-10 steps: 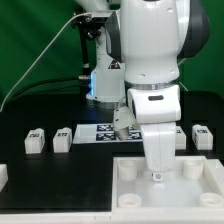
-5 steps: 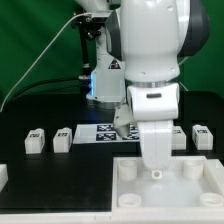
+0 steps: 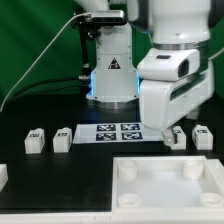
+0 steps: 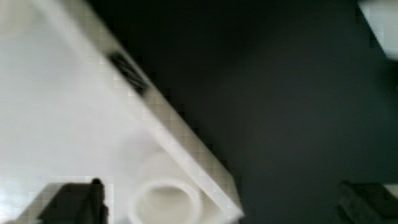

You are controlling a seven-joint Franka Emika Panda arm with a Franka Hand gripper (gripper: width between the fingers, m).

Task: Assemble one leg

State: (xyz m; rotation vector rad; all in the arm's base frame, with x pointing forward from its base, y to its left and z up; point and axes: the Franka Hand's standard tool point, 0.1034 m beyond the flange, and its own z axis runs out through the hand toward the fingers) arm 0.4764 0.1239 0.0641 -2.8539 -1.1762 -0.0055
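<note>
1. Arm (image 3: 175, 60) comes in from the exterior view's right, wrist tilted, hand low over the black table (image 3: 60, 165).
2. Gripper (image 4: 224, 200) spread wide, nothing between the fingers.
3. Nearest leg (image 3: 177, 137) stands on the table just beside the hand, behind the white tabletop (image 3: 135, 190). Two more legs (image 3: 35, 140) stand well apart, past the marker board (image 3: 118, 131).

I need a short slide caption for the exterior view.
Open gripper low over the table near the marker board; two legs at the exterior view's left, white socketed part in front.
</note>
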